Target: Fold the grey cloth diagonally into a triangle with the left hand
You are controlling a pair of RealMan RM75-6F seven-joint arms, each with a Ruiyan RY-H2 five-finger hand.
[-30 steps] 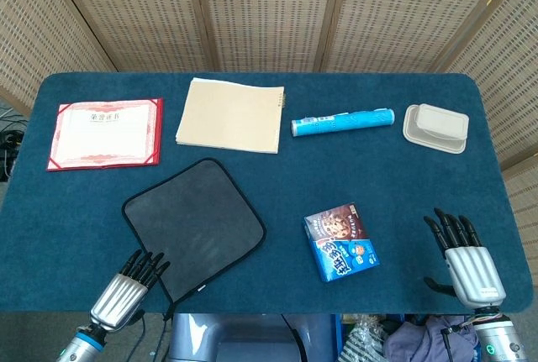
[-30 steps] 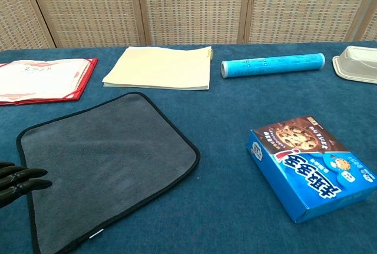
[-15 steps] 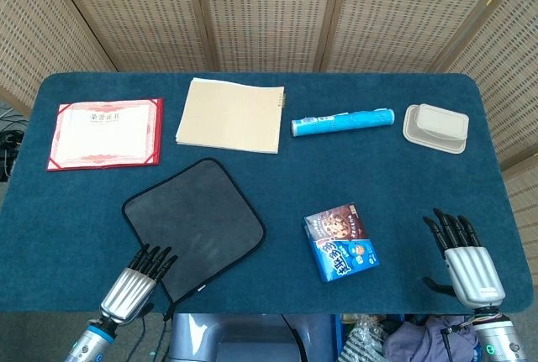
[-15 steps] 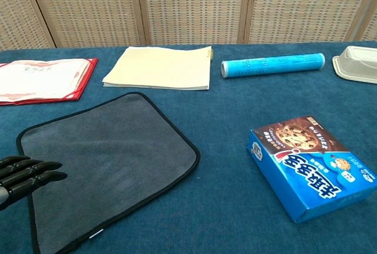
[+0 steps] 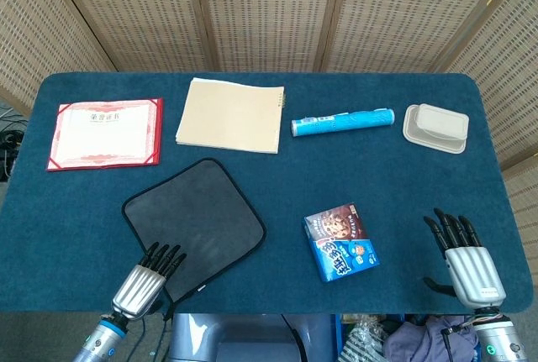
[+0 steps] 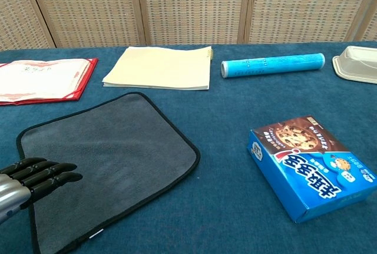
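Note:
The grey cloth [image 5: 195,221] [image 6: 109,160] with a black border lies flat and unfolded on the blue table, turned at an angle. My left hand [image 5: 147,280] [image 6: 32,181] hovers at the cloth's near-left edge, its fingers stretched out over the fabric, holding nothing. My right hand [image 5: 462,259] is held above the near right of the table, fingers spread and empty, far from the cloth; the chest view does not show it.
A blue cookie box [image 5: 340,241] [image 6: 309,162] lies right of the cloth. At the back are a red certificate folder [image 5: 105,133], a tan notebook [image 5: 229,115], a blue tube [image 5: 342,121] and a beige lidded container [image 5: 435,127]. The table's front edge [image 5: 269,310] is just below the cloth.
My left hand has moved right and forward, so its fingers now reach over the cloth's near-left edge. The cloth and the right hand have not moved.

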